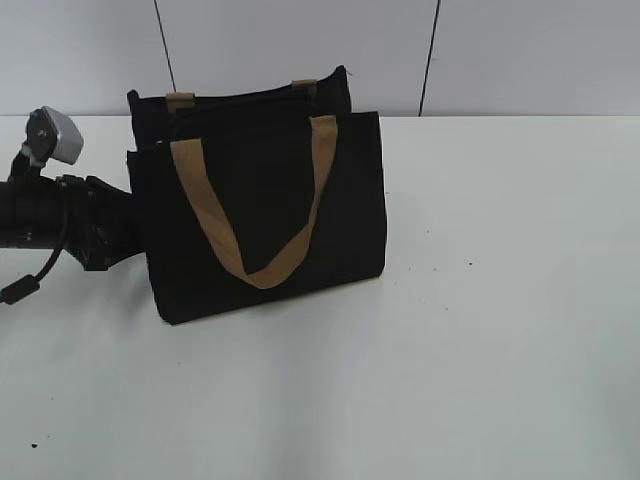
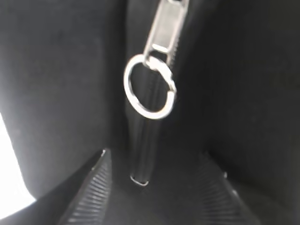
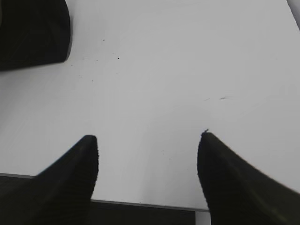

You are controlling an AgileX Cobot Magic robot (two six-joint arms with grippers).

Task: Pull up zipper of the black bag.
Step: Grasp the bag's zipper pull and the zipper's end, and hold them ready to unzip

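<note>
The black bag (image 1: 270, 200) stands upright on the white table, with a tan handle (image 1: 262, 268) hanging down its front. My left arm (image 1: 60, 215) reaches the bag's left side, where its gripper is hidden in the exterior view. In the left wrist view the zipper (image 2: 145, 140) runs down the black fabric. Its silvery pull tab (image 2: 165, 26) with a ring (image 2: 150, 86) is ahead of my left gripper (image 2: 154, 153). That gripper is open, and its fingers flank the zipper's lower end. My right gripper (image 3: 147, 137) is open and empty above the table.
The white table (image 1: 500, 300) spreads to the right of and in front of the bag. A grey wall stands behind it. In the right wrist view a corner of the bag (image 3: 33, 33) shows at the top left and the table's edge (image 3: 140, 203) below the fingers.
</note>
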